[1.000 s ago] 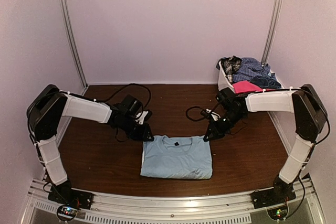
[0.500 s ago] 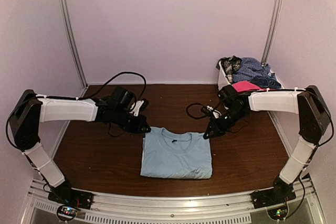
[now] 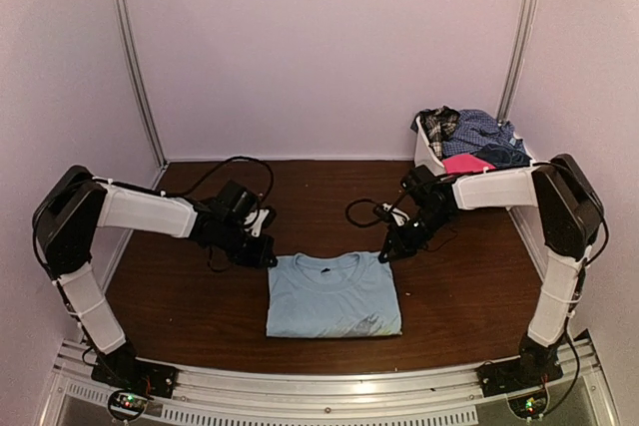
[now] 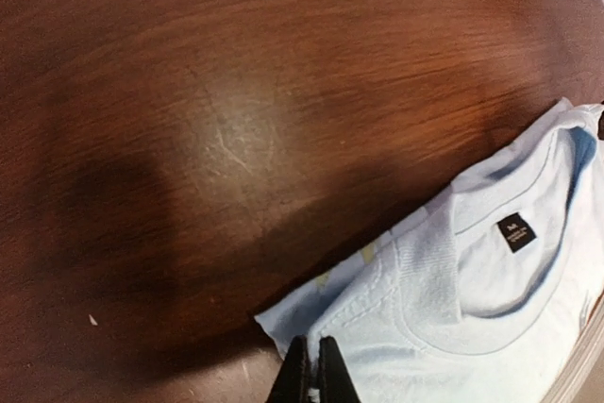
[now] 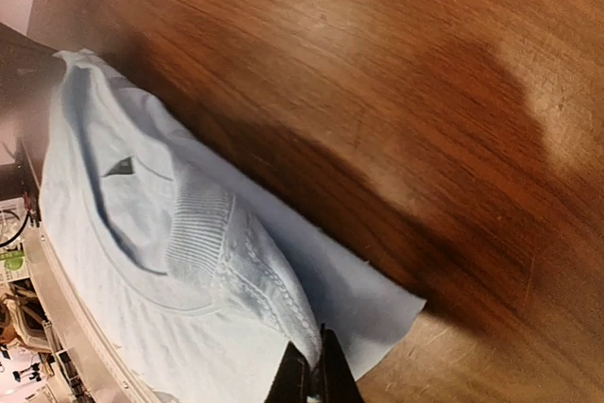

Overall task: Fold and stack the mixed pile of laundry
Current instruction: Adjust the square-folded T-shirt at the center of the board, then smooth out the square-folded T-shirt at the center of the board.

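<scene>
Over the last second the left arm has drawn back a little toward the near side after a short push away, the right has moved a little to the left, and the shirt's collar edge has shifted with them; the left arm's elbow has also swung back inward. On the left, the left gripper (image 3: 267, 259) sits low at the far-left shoulder corner of the light blue T-shirt (image 3: 334, 296); its wrist view shows the two fingers pressed together right at the cloth's edge, apparently pinching it. The shirt lies flat on the brown table (image 3: 469, 286) between the arms, already folded into a neat rectangle, sleeves tucked in, collar (image 4: 453, 271) toward the far side and its small dark label (image 4: 515, 232) showing. To the right, the right gripper (image 3: 385, 255) is at the far-right shoulder corner; its wrist view shows cloth lifted in a ridge running up into the closed fingers, so it holds the shirt. Further right, at the back corner, the white basket (image 3: 424, 157) holds the rest of the pile: a black-white plaid piece (image 3: 437, 125), a blue check shirt (image 3: 477, 129), a hot pink piece (image 3: 464, 163) and dark navy cloth (image 3: 504, 155). In my judgement the task is early; one garment is nearly folded, perhaps needing one more fold or a tidy; everything in the basket is yet to be folded and stacked.
</scene>
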